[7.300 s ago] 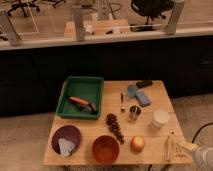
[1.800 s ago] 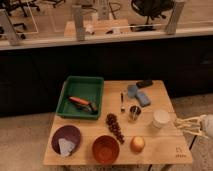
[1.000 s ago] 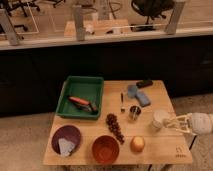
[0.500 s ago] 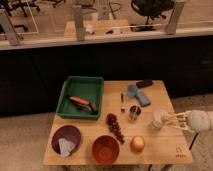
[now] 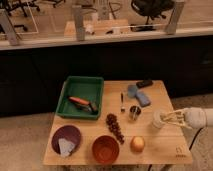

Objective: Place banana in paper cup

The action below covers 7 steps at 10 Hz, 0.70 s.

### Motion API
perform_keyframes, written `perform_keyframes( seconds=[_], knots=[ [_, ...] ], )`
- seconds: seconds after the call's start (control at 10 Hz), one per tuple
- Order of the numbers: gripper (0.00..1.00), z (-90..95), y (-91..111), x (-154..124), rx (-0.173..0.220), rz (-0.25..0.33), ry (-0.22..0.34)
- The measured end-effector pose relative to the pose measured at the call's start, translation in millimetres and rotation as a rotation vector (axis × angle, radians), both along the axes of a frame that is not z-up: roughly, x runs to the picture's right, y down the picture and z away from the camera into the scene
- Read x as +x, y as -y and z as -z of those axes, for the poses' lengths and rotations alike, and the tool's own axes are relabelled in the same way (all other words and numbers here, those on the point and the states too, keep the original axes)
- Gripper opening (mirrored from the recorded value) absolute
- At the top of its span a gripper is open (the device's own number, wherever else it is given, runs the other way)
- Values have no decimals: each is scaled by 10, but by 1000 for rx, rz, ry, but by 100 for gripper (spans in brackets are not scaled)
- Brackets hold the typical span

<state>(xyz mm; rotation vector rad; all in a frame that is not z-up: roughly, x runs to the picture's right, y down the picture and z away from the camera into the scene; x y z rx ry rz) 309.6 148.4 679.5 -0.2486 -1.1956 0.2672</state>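
The white paper cup (image 5: 157, 122) stands on the wooden table (image 5: 165, 146) near its right edge, right of the small metal cup (image 5: 134, 111). My gripper (image 5: 164, 118) reaches in from the right, with its fingertips over the cup's rim. A pale, slim, elongated shape held between the fingers looks like the banana (image 5: 173, 120); it lies level, its left end at the cup's mouth. The gripper appears shut on it.
A green tray (image 5: 82, 80) with an orange-red item sits at the back left. A purple plate (image 5: 66, 138), an orange bowl (image 5: 105, 149) and a round yellow-orange fruit (image 5: 137, 144) line the front. Dark grapes (image 5: 115, 128) lie mid-table; a blue sponge (image 5: 139, 95) lies behind.
My gripper has moved left towards the paper cup and now has its tips over the rim. The things on the table have not moved.
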Motion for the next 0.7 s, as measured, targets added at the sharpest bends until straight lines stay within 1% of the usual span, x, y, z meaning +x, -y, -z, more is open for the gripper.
perform_keyframes(
  seconds=[0.3, 0.7],
  knots=[
    [0, -142, -13, 127, -33, -30, -22],
    [0, -330, -53, 175, -83, -47, -25]
  ],
)
